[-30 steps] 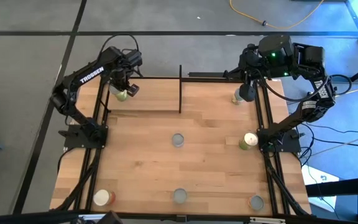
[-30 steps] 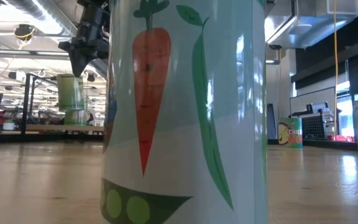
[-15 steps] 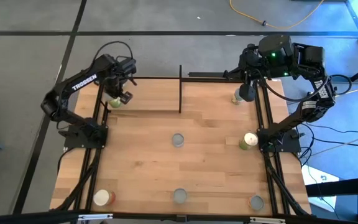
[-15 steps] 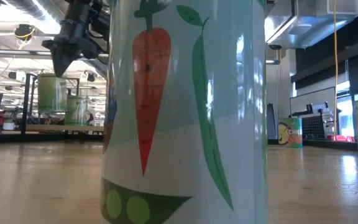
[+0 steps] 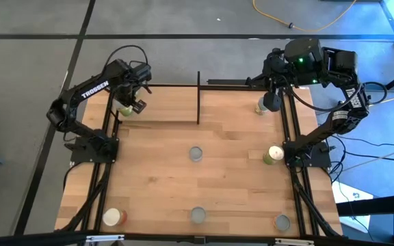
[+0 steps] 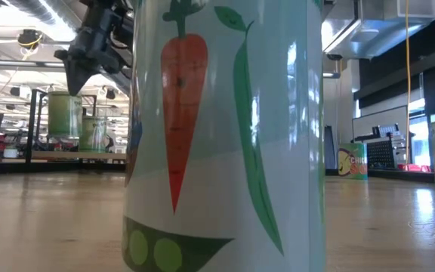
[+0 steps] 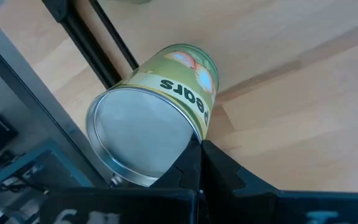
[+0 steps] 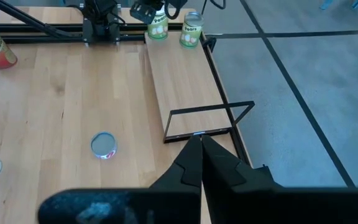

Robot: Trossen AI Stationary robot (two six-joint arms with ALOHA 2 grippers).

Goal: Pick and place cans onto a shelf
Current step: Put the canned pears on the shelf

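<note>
The shelf [image 5: 163, 106] is a light-wood board with black rods along the table's far left. One green can stands on its left end, and a "pears" can [image 7: 160, 118] hangs in the air beside it, held by my left gripper. My left gripper [image 7: 201, 148] points down at the pears can's top rim, fingers shut on it. In the low view the left gripper [image 6: 72, 81] hangs right above that can [image 6: 63, 113]. My right gripper [image 5: 271, 102] waits shut, raised over the far right corner. My left gripper's shut fingertips [image 7: 194, 155] stand at the rim of the pears can's silvery top [image 7: 188, 134], coming from above. They hold it. The can hangs by its rim, up off the shelf board.
Loose cans stand on the table: one in the middle [image 5: 195, 154], one at the right [image 5: 273, 155], one under the right gripper [image 5: 262, 106], three along the near edge [image 5: 113, 217] [image 5: 198, 216] [image 5: 282, 222]. A carrot-and-pea can [image 6: 225, 136] fills the low view.
My left gripper has gone toward the table's left edge and a little down, then kept nearly still. The green pears can held in it has shifted the same way over the shelf, to the shelf's left end.
</note>
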